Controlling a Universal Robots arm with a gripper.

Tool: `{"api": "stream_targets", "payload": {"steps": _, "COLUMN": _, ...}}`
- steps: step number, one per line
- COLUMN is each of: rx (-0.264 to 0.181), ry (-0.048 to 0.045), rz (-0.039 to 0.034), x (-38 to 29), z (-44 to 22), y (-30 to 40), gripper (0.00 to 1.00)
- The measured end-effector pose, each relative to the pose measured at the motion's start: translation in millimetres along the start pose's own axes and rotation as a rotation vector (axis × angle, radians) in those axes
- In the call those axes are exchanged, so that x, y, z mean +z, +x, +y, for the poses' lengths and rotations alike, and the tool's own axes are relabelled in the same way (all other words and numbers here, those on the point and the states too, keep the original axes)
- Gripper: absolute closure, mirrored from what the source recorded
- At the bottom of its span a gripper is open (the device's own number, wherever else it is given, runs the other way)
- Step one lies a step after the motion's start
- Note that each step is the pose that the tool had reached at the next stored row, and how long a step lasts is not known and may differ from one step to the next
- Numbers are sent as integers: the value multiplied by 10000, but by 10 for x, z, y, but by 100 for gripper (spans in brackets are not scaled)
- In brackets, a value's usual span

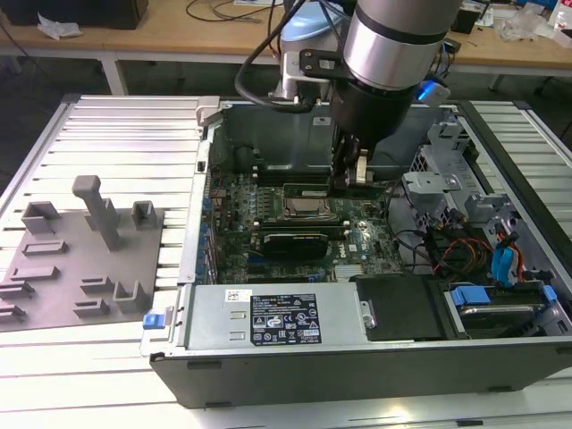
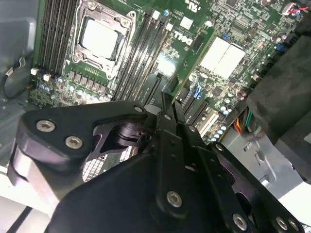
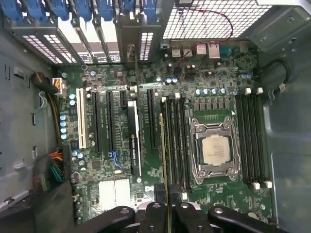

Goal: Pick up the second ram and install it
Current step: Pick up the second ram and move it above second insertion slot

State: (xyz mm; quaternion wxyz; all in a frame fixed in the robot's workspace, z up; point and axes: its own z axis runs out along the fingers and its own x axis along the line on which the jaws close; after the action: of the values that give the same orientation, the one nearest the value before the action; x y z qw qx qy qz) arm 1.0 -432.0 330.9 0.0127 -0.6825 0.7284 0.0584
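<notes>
We see the hand [image 2: 167, 104] closed tight on the second ram [image 2: 194, 58]. Its two black fingers [image 2: 172, 136] press one end of the thin green stick from both sides, and the rest of the stick reaches out free past the fingertips.

In the first wrist view the ram [image 3: 163, 155] shows edge-on as a thin line. It runs along the bank of black memory slots [image 3: 179, 141] that lies between the CPU socket [image 3: 214, 148] and the expansion slots [image 3: 104, 121]. We cannot tell if its lower edge touches a slot or hangs just above one. A 2nd bank of slots [image 3: 252, 136] is on the other side of the socket, w/ white end clips.

In the exterior view the arm [image 1: 393, 36] comes down from above into the open PC case [image 1: 375, 366]. The hand [image 1: 353, 174] is low over the motherboard [image 1: 357, 237], just beside the socket on the exterior view's right. The PSU [image 1: 268, 317] sits along the near wall of the case.

The case lies on a white slatted desk [image 1: 116, 134]. On the exterior view's left, close beside the case, there is a grey holder tray [image 1: 67, 304] w/ several blocks on it, and one tall block [image 1: 98, 210] stands upright.
</notes>
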Motion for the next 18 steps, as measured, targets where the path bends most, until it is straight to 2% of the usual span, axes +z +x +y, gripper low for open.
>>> {"api": "stream_targets", "payload": {"steps": 2, "rx": -116, "ry": -9, "rz": 49, "x": 24, "z": -5, "y": -12, "gripper": 86}}
{"api": "stream_targets", "payload": {"steps": 3, "rx": -212, "ry": -16, "rz": 99, "x": 39, "z": -9, "y": -21, "gripper": 86}}
{"api": "stream_targets", "payload": {"steps": 4, "rx": -328, "ry": -23, "rz": 185, "x": 58, "z": -15, "y": -32, "gripper": 86}}
{"api": "stream_targets", "payload": {"steps": 6, "rx": -414, "ry": -18, "rz": 447, "x": 85, "z": -31, "y": -64, "gripper": 86}}
{"api": "stream_targets", "payload": {"steps": 7, "rx": -432, "ry": -18, "rz": 502, "x": 90, "z": -34, "y": -76, "gripper": 86}}
{"api": "stream_targets", "payload": {"steps": 8, "rx": -451, "ry": -20, "rz": 508, "x": 95, "z": -36, "y": -93, "gripper": 86}}
{"api": "stream_targets", "payload": {"steps": 11, "rx": -525, "ry": -25, "rz": 513, "x": 145, "z": -63, "y": -220, "gripper": 86}}
{"api": "stream_targets", "payload": {"steps": 14, "rx": -526, "ry": -25, "rz": 511, "x": 172, "z": -71, "y": -246, "gripper": 86}}
{"api": "stream_targets", "payload": {"steps": 18, "rx": -526, "ry": -26, "rz": 513, "x": 174, "z": -72, "y": -246, "gripper": 86}}
